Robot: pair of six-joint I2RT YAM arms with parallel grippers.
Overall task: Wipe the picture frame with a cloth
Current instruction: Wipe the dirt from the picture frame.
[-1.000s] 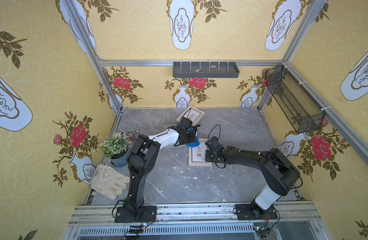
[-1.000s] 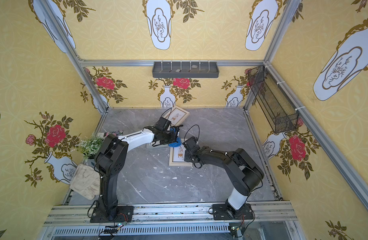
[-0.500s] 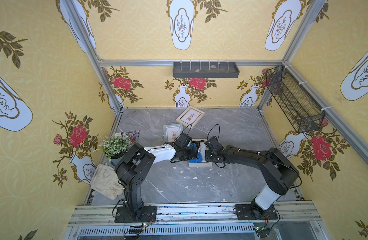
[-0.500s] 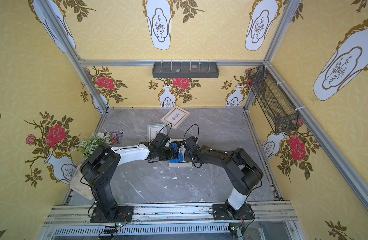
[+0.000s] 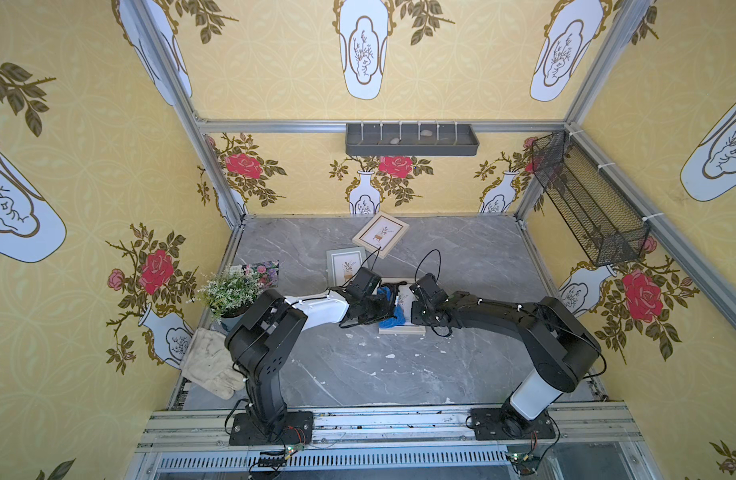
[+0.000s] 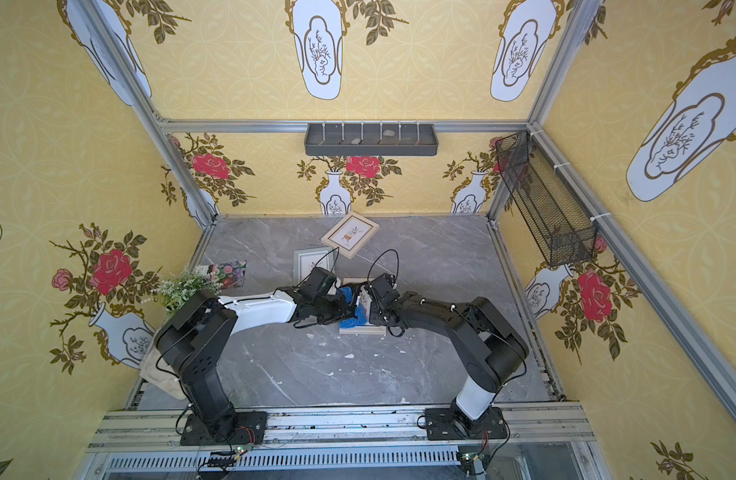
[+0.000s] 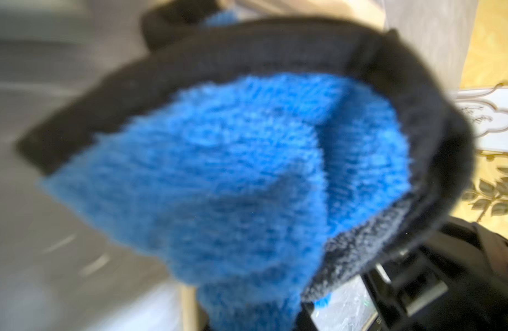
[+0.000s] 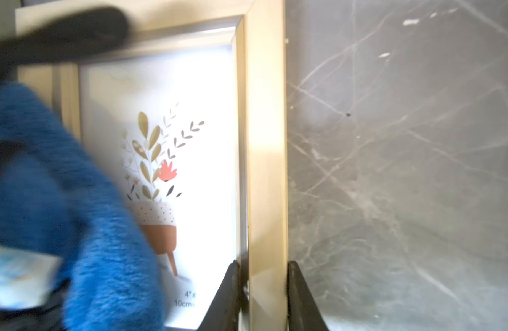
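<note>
A: What is the setting?
B: A grey marble table (image 5: 358, 374) boxed in by yellow floral walls. At its far left edge lies an off-white glove (image 5: 210, 368), with a potted plant (image 5: 229, 291) just behind it.
A: And the left gripper?
B: The left gripper (image 5: 383, 306) reaches to mid-table, jaws pressed together on the cloth (image 5: 389, 311). Its wrist view shows little but blurred blue plush and black trim.
A: Where is the cloth?
B: It is bunched over the left half of the picture frame (image 5: 401, 330), which lies flat at the table's centre. I cannot tell whether it presses on the glass.
A: The right gripper?
B: The right gripper (image 8: 264, 275) pinches the frame's pale side rail, one finger touching each side.
A: Further right?
B: A black mesh basket (image 5: 586, 203) hangs on the wall.
</note>
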